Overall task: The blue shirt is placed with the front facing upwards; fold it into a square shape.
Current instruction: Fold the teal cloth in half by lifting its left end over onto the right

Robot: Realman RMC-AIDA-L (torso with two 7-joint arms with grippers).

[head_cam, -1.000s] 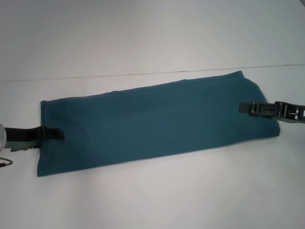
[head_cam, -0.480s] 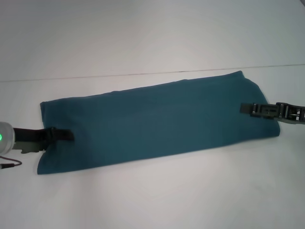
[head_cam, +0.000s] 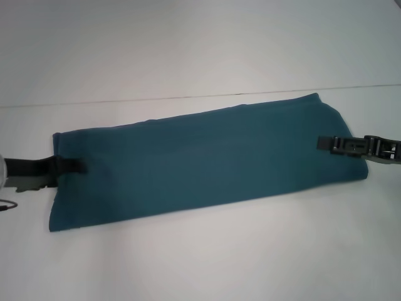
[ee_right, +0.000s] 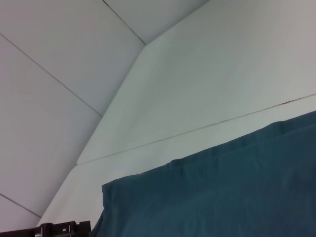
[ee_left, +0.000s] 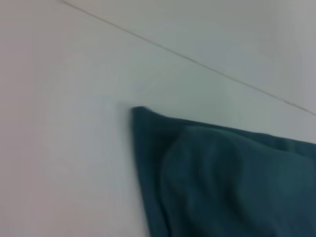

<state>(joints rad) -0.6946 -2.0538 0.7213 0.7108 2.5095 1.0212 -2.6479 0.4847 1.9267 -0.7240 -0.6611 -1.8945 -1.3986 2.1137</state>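
Both grippers sit at the short ends of the blue shirt [head_cam: 207, 160]. On the left edge of the head view, the left gripper [head_cam: 67, 167] reaches in low and flat, its dark fingertips lying over the shirt's left end; whether they pinch the cloth or merely rest on it cannot be told. At the right edge of the frame, the right gripper [head_cam: 327, 143] hovers level across the shirt's right end, its tip above the fabric, and whether it is open or closed cannot be told either.

The shirt is a long, narrow band folded lengthwise, running from the lower left to the upper right across the middle of the frame, plain teal side up, with no lettering or collar showing. It lies flat on the white table [head_cam: 207, 251]. In the left wrist view one corner of the shirt [ee_left: 222, 182] shows with a soft bulge in the cloth. In the right wrist view the shirt [ee_right: 222, 192] fills the lower right, and a dark gripper tip [ee_right: 59, 229] shows at the bottom left, just beside the cloth's far end.
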